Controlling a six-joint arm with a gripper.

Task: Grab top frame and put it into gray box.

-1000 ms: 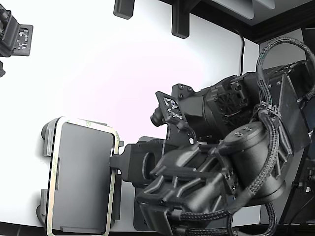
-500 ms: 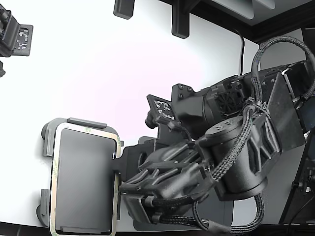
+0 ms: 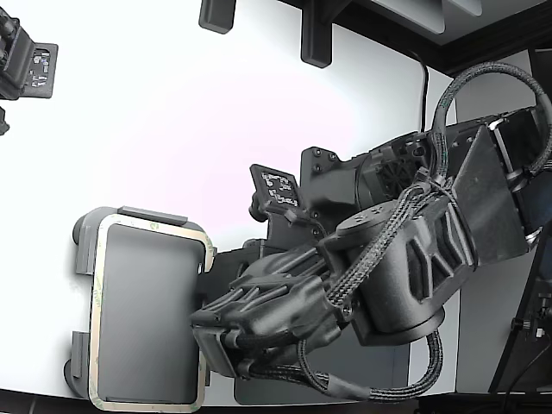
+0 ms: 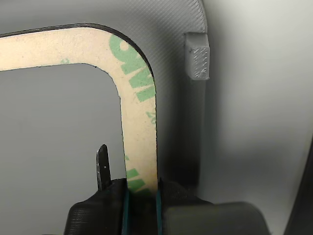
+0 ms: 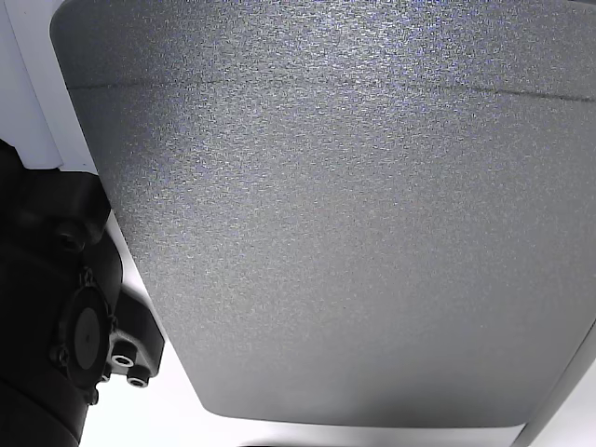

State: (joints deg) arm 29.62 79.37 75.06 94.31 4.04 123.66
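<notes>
The top frame (image 3: 94, 310) is a thin cream ring with green print. In the exterior view it lies at the lower left, over the gray box (image 3: 148, 215), whose tabs stick out around it. My gripper (image 3: 205, 332) is shut on the frame's long side nearest the arm. In the wrist view the frame's rim (image 4: 139, 98) runs between my gripper's (image 4: 142, 191) two fingers, which clamp it. The gray box's floor shows through the open middle, and a raised tab (image 4: 197, 56) of the box stands just outside the frame's corner. Whether the frame touches the box floor I cannot tell.
A dark gray flat mat (image 3: 259, 395) lies under the arm at the exterior view's bottom and fills the other view (image 5: 326, 214). A second arm's black part (image 3: 26, 65) sits at the top left. Black fixtures (image 3: 315, 34) stand at the white table's far edge.
My arm has swung toward the exterior view's lower left, with the gripper still on the frame. The frame has shifted a little and now sits squarer over the gray box.
</notes>
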